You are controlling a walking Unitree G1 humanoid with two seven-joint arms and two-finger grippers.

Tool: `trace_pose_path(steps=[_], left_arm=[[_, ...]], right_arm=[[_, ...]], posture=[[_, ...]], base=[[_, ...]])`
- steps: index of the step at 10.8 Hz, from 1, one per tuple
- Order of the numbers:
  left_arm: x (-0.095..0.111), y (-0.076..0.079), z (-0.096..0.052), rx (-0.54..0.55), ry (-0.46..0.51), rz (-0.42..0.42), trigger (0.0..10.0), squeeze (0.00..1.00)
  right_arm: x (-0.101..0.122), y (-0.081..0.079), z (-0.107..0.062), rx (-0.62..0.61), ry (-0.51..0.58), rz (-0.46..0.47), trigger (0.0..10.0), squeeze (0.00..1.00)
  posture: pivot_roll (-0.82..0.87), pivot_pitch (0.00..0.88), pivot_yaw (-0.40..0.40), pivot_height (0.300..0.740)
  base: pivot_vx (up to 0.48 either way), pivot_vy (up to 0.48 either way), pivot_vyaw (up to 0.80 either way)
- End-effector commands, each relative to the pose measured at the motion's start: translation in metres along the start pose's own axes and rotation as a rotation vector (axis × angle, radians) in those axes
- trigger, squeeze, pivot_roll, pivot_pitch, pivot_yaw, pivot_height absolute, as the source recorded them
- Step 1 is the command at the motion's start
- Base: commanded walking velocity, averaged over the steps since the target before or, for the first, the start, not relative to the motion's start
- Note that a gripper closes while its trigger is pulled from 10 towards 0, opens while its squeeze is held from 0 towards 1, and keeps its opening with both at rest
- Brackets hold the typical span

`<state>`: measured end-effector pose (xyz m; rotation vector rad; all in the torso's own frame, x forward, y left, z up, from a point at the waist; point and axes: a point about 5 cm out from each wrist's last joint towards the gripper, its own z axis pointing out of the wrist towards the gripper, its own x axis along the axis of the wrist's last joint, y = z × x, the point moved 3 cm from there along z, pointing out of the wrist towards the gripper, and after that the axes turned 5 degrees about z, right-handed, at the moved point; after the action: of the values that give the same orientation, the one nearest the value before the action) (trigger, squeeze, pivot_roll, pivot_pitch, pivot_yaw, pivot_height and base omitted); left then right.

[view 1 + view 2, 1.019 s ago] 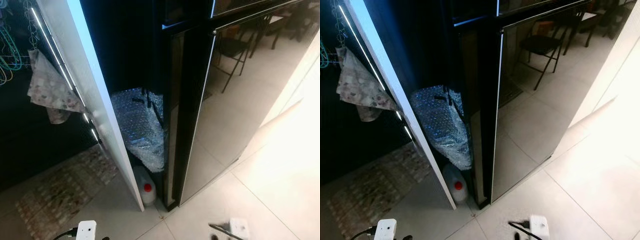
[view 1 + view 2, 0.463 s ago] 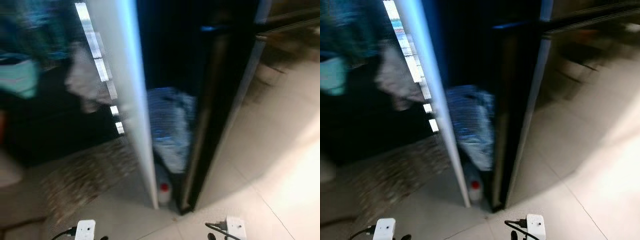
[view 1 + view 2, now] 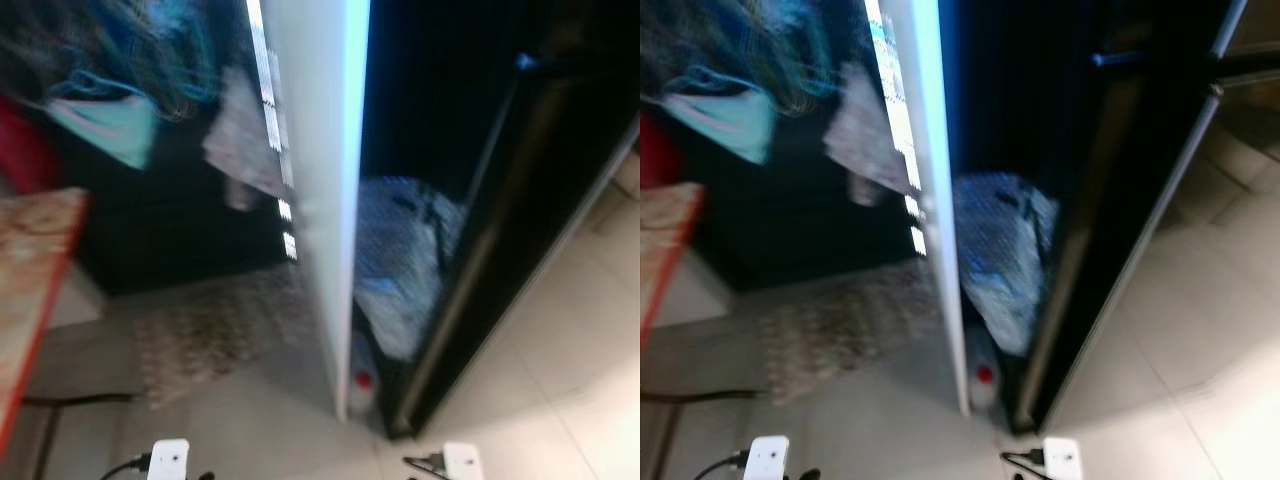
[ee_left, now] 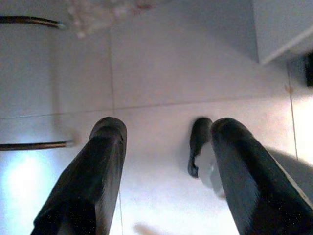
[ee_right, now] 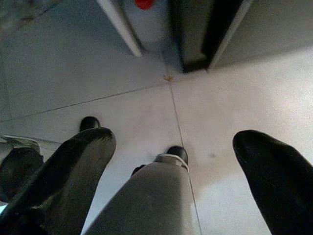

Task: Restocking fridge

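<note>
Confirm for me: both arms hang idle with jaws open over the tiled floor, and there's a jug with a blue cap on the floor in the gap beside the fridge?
Not quite: the cap is red, not blue. The right eye view shows the jug with its red cap in the gap beside the fridge. The rest holds: left gripper and right gripper hang over the tiled floor, jaws open.
</note>
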<state>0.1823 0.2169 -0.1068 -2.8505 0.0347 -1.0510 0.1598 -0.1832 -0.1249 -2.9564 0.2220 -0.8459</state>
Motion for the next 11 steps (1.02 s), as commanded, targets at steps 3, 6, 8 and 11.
trace_pose_path(steps=[3,6,8,11], left_arm=[[-0.0067,-0.0006,-0.0016,0.008,-0.022,-0.007,10.0,0.00],[-0.0033,0.0016,-0.0005,0.008,-0.013,-0.010,10.0,0.00],[-0.0031,0.0020,-0.0003,0.009,-0.014,-0.011,10.0,0.00],[-0.0043,0.0026,-0.0005,0.007,-0.019,-0.009,10.0,0.00]], right_arm=[[-0.0004,0.0035,-0.0002,-0.006,-0.014,-0.023,10.0,0.00],[-0.0033,-0.0021,0.0002,0.025,-0.036,-0.062,10.0,0.00],[-0.0017,-0.0052,0.0007,0.040,-0.032,-0.081,10.0,0.00],[-0.0017,-0.0056,0.0007,0.046,-0.031,-0.074,10.0,0.00]], posture=[[-0.03,0.060,0.048,0.740],[-0.03,0.062,0.041,0.740],[-0.03,0.062,0.041,0.740],[-0.03,0.059,0.043,0.740]], base=[[0.000,0.000,0.80],[0.000,0.000,0.80],[0.000,0.000,0.80],[0.000,0.000,0.80]])
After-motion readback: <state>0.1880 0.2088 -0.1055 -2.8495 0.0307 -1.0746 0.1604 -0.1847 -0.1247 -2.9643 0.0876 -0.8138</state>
